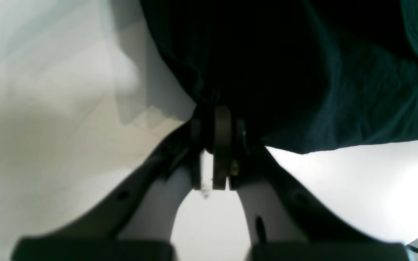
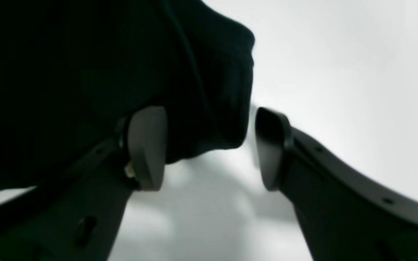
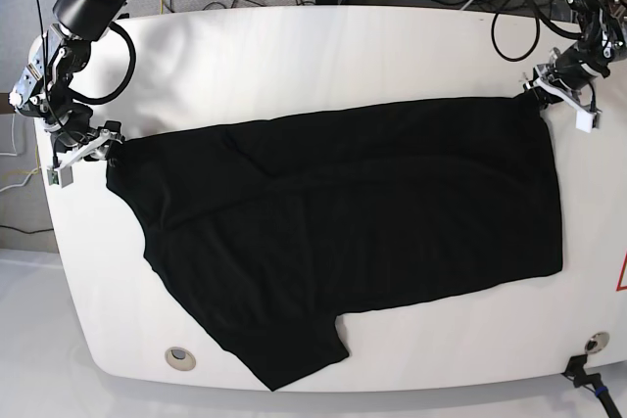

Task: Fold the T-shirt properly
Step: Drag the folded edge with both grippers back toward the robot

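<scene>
T-shirt spread flat across white table, long axis running nine to three o'clock in base view, one sleeve trailing toward six. Right gripper at shirt's nine o'clock corner, jaws parted, a cloth fold lying loose between them, touching one pad only. Left gripper at the two o'clock corner, clenched on the shirt's hem. Each arm nearest its own end, so next fold likely hinges on regrasping the nine o'clock corner. Print not visible; probably face down. Wrist views dark and blurred, cloth layers impossible to count.
</scene>
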Controlling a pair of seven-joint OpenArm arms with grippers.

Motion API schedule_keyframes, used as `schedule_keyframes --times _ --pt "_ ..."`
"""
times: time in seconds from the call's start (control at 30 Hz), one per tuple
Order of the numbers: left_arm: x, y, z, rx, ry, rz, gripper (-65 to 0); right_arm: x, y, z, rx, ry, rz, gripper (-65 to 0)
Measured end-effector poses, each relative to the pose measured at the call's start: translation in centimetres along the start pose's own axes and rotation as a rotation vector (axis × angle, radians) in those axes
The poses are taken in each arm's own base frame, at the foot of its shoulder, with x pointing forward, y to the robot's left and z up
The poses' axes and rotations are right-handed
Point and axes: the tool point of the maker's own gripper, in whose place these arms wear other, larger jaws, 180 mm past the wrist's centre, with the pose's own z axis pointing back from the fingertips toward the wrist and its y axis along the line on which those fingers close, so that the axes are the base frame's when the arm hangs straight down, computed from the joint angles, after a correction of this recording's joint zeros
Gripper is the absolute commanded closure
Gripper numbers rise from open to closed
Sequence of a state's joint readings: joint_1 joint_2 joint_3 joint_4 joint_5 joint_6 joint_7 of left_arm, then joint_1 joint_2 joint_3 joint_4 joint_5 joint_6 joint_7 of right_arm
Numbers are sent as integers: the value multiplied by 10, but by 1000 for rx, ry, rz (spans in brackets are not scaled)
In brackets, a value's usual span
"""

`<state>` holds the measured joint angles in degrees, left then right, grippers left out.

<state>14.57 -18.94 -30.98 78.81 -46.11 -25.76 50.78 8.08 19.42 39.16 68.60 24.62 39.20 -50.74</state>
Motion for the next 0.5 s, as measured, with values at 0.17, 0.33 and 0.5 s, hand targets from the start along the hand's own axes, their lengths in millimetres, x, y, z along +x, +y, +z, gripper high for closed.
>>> schedule_keyframes --times 0.17,0.33,0.5 --pt "0 0 0 0 0 0 -26 6 7 -5 19 -46 -16 -372" --pt "0 0 0 0 0 0 -26 -2 -5 -14 28 -55 -93 -372" --pt "0 0 0 0 0 0 -26 -3 -9 -13 20 -56 -96 -366"
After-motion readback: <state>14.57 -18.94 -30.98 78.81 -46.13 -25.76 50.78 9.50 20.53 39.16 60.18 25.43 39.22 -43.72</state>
